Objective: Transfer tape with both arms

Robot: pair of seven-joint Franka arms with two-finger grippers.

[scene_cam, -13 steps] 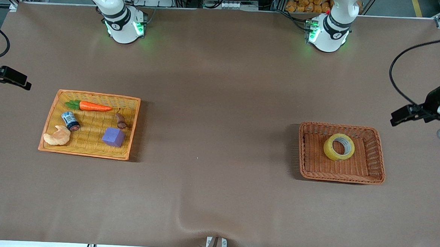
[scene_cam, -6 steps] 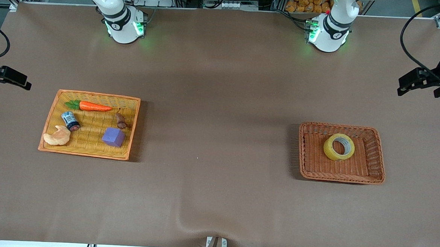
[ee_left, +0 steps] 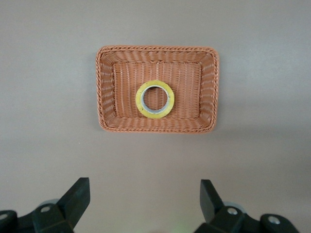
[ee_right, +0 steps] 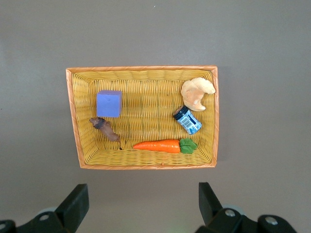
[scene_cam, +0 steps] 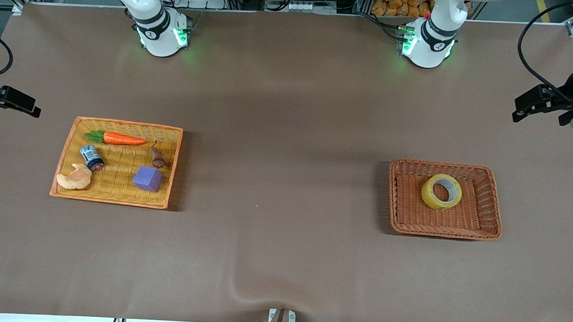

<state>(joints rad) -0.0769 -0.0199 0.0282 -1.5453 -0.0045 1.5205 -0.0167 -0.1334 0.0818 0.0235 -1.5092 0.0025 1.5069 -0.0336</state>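
Observation:
The tape (scene_cam: pixel 442 191), a yellowish ring with a grey-white core, lies flat in the brown wicker basket (scene_cam: pixel 495 201) toward the left arm's end of the table. In the left wrist view the tape (ee_left: pixel 155 99) sits mid-basket (ee_left: pixel 106 87), well apart from the fingers. My left gripper (scene_cam: pixel 530 102) is open and empty (ee_left: pixel 145 194), high over bare table off the basket's edge. My right gripper (scene_cam: pixel 12 101) is open and empty (ee_right: pixel 143 196), high over bare table beside the yellow tray (ee_right: pixel 73 116).
The yellow tray (scene_cam: pixel 66 154) toward the right arm's end holds a carrot (scene_cam: pixel 121 138), a purple cube (scene_cam: pixel 148 178), a croissant (scene_cam: pixel 75 177), a small blue jar (scene_cam: pixel 92 157) and a brown piece (scene_cam: pixel 157 157). The brown cloth has a wrinkle (scene_cam: pixel 240 288) near the front edge.
The left arm's hand has risen and swung away from the front camera at the table's end. The right arm and the tape have not moved.

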